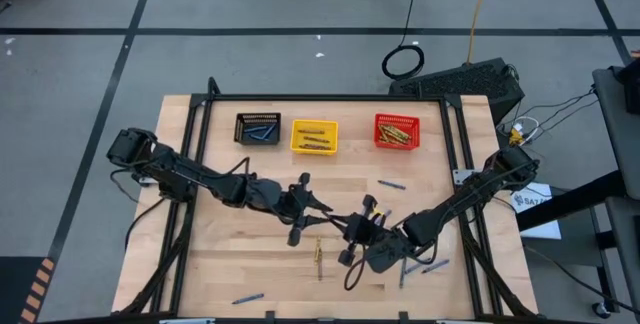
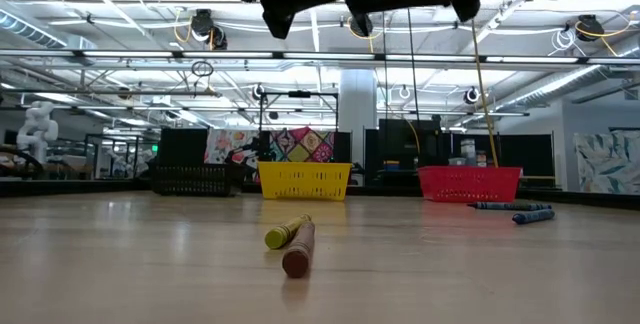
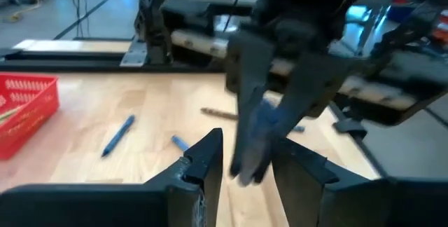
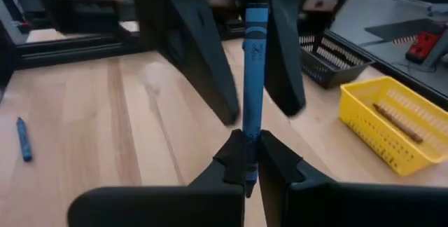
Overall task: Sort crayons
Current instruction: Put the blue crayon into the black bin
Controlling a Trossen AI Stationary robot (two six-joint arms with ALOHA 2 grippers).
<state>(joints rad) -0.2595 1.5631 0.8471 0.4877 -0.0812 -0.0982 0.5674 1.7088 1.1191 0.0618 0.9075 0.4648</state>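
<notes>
Near the middle of the high view, the right claw was closed tight on a blue crayon, holding it between the left claw's open fingers, which likely needed to close next.

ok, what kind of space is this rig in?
Looks like a large open robotics lab or workshop, not a home. The low view shows an industrial ceiling with exposed beams and strip lights; the high view shows a grey taped floor around the wooden table and a trailing cable.
</notes>
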